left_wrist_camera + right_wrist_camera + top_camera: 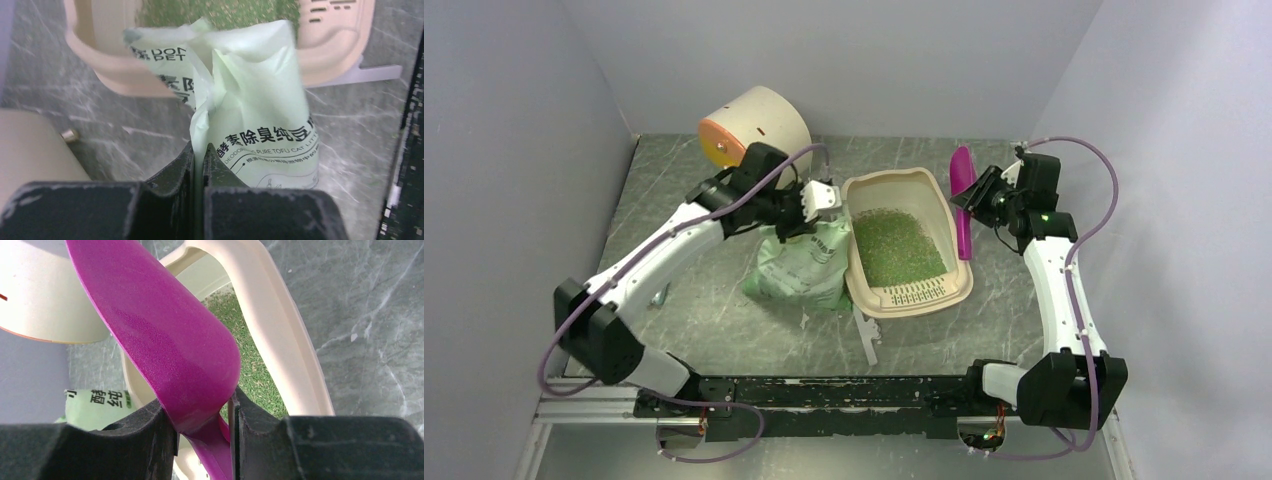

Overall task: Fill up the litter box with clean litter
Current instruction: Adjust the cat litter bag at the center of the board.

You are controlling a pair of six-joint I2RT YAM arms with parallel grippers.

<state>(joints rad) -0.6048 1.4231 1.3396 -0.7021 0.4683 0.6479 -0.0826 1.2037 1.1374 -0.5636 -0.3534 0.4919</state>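
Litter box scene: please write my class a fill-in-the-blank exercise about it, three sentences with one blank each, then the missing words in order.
1. The left tool is shut on a fold of the light-green printed ____.
2. The right tool is shut on the magenta ____.
3. The litter lying in the litter box is ____ in colour.

Missing words: bag; scoop; green.
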